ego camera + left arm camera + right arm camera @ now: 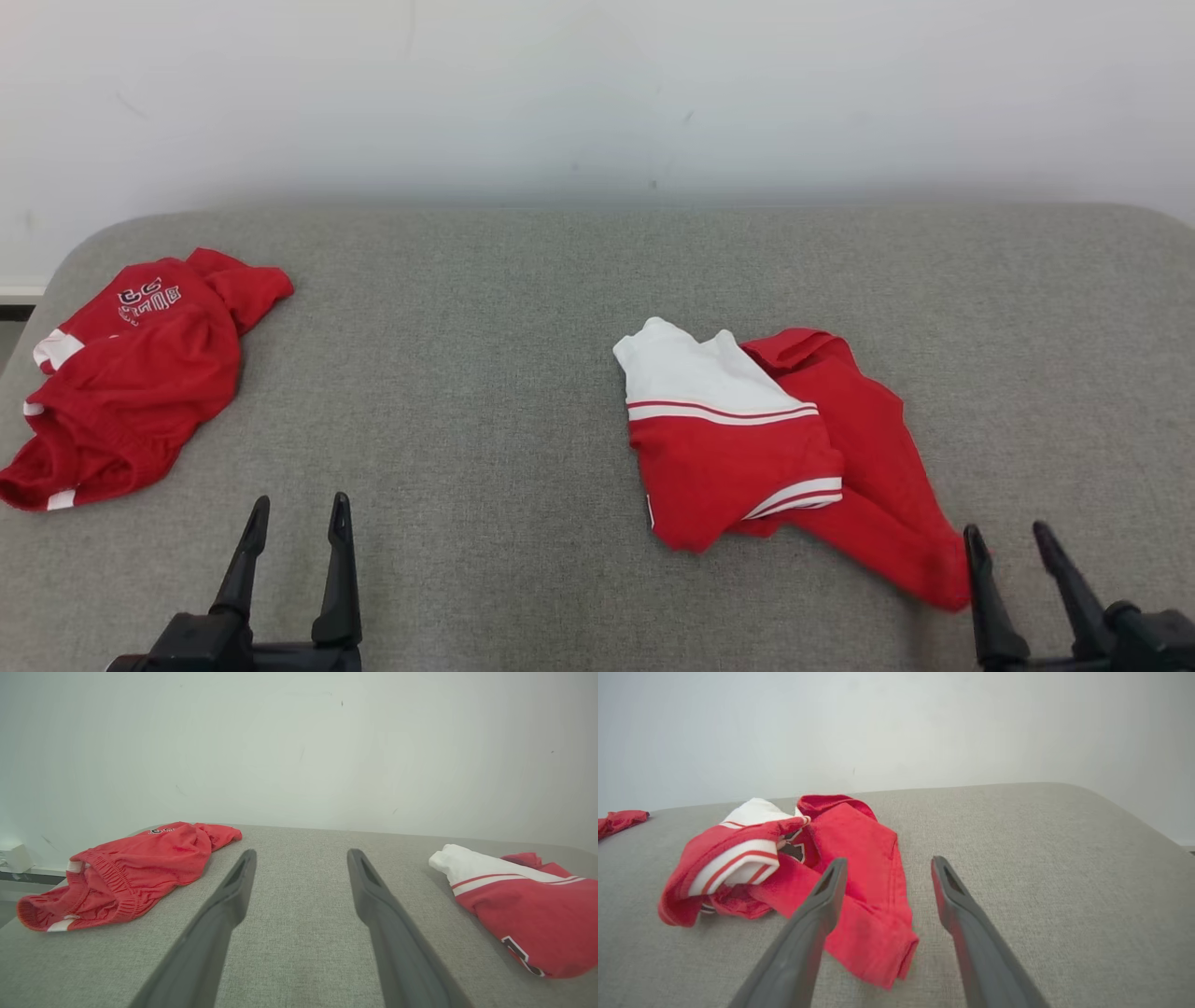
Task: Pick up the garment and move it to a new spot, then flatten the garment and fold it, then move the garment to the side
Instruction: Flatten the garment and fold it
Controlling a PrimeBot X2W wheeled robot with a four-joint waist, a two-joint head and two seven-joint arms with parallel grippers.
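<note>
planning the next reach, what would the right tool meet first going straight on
Probably the near red flap of the red and white garment, grazing one finger; the right tool otherwise aims at bare grey cushion beside it. Depth is unclear.

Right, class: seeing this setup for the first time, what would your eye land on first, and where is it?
The red and white garment lies crumpled right of centre on the grey padded surface. A second red garment sits bunched at the far left edge. Low in the head view, the left gripper and right gripper both stand open, the right one beside the first garment's near corner.
</note>
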